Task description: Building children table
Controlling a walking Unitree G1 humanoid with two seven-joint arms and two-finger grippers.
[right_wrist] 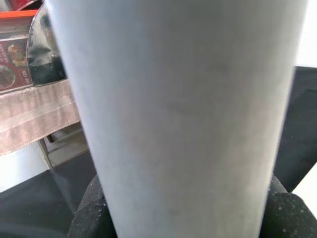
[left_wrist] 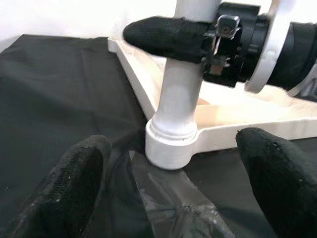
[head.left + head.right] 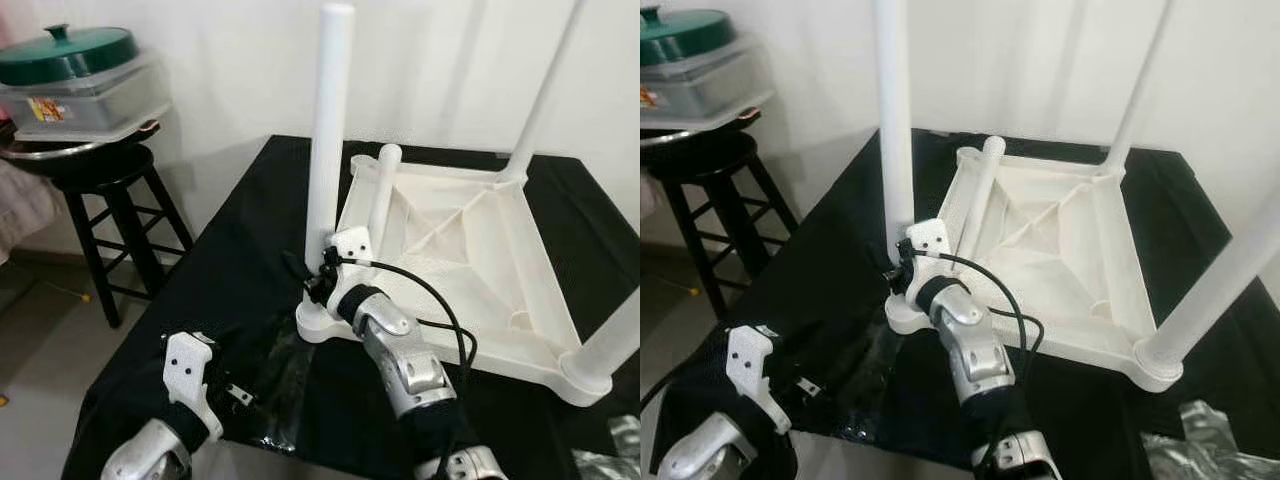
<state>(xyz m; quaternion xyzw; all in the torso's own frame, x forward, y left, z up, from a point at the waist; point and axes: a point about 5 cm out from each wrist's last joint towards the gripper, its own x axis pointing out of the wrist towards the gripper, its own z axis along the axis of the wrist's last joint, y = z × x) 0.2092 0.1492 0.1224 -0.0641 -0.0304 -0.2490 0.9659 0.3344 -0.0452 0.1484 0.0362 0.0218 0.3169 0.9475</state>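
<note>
A small white table top (image 3: 470, 260) lies upside down on a black cloth (image 3: 230, 250), with its underside facing up. Three white legs stand up from its corners, and one more leg (image 3: 381, 195) lies loose, leaning across the frame near the far corner. The right gripper (image 3: 312, 272) is wrapped tight around the near leg (image 3: 328, 120), low down, just above the round socket (image 2: 171, 144) where the leg goes into the corner. In the right wrist view the leg sits snug between the black fingers (image 1: 89, 213). The left gripper (image 2: 173, 198) waits near the same corner with its two fingers (image 2: 64, 183) spread wide, holding nothing, and it is not touching the leg. Some clear plastic wrap (image 3: 280, 385) lies crumpled on the cloth close by. I think the step now is fixing this leg into its corner. It looks like it is already sitting in the socket. Next, the right gripper probably has to push or twist the leg until it is firm, keeping it straight up. Then the loose leg needs picking up for the last corner. A green pot (image 3: 68, 55) on a stool (image 3: 110, 210) stands off to the left.
</note>
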